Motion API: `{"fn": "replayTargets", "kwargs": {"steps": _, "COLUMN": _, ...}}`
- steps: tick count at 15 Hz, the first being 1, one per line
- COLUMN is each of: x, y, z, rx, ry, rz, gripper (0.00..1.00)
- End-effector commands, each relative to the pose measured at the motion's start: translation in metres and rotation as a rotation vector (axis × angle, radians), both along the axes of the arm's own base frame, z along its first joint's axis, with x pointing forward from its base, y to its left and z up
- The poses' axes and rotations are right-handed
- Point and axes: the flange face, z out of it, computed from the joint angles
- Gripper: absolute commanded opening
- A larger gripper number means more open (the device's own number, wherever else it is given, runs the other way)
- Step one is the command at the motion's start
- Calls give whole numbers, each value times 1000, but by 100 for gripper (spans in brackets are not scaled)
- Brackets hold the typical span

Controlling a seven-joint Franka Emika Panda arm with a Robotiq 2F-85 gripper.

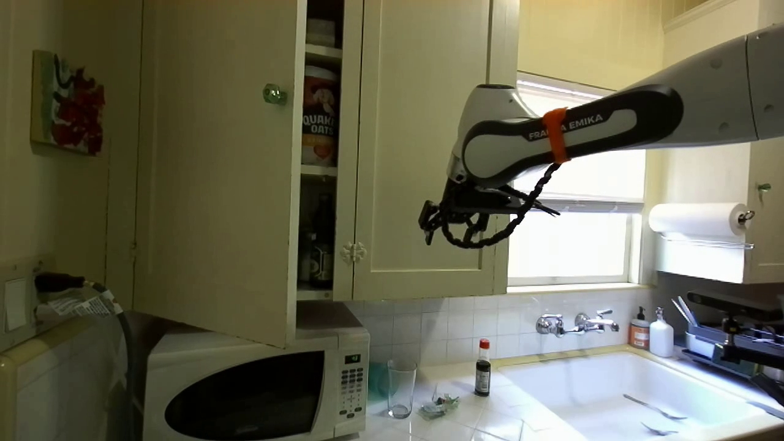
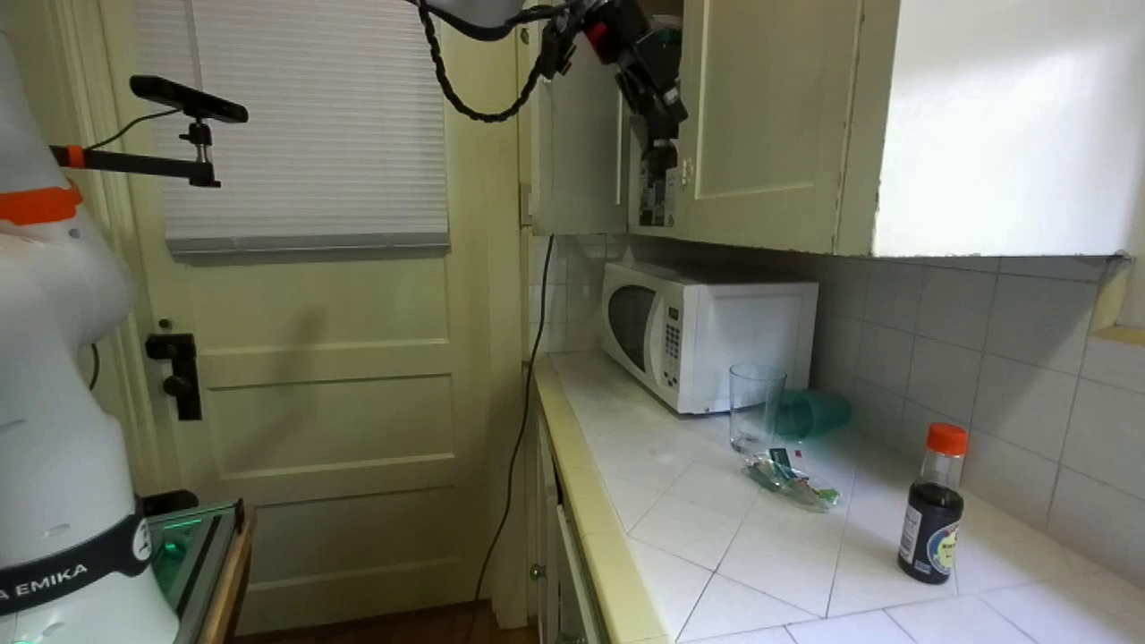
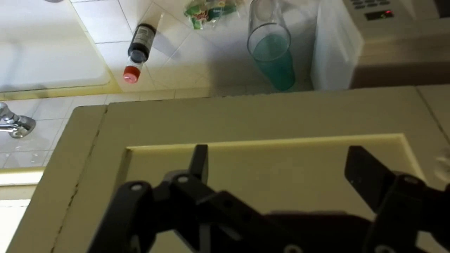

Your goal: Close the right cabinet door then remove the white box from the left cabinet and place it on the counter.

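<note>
My gripper (image 3: 276, 151) stands open before the right cabinet door (image 3: 288, 116), its fingers (image 3: 201, 163) wide apart with nothing between them. That cream panel lies flush with its frame, and whether the fingers touch it I cannot tell. In an exterior view the gripper (image 1: 450, 228) hangs before the lower half of the door (image 1: 422, 122). The left cabinet (image 1: 323, 170) shows through a gap beside its ajar, knobbed door (image 1: 214, 184); shelves hold an oats canister (image 1: 320, 116) and dark bottles. The white box is hidden. Below runs the pale tiled counter (image 2: 742, 555).
A white microwave (image 2: 742, 331) sits under the left cabinet. On the counter are a clear glass (image 2: 756, 402), a teal tumbler (image 2: 814, 413), a crumpled wrapper (image 2: 792, 483) and a red-capped bottle (image 2: 930, 528). The sink (image 1: 612, 392) lies farther along. A cable (image 1: 527, 202) loops under the wrist.
</note>
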Motion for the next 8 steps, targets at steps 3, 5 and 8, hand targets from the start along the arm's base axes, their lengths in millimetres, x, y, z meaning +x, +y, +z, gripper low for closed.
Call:
{"fn": "replayTargets", "kwargs": {"steps": 3, "x": -1, "y": 18, "z": 0, "rx": -5, "ry": 8, "rz": 34, "gripper": 100}}
{"fn": "replayTargets", "kwargs": {"steps": 5, "x": -1, "y": 14, "z": 1, "rx": -4, "ry": 7, "rz": 27, "gripper": 100}}
{"fn": "replayTargets", "kwargs": {"steps": 8, "x": 16, "y": 38, "z": -15, "rx": -20, "ry": 48, "rz": 127, "gripper": 100}}
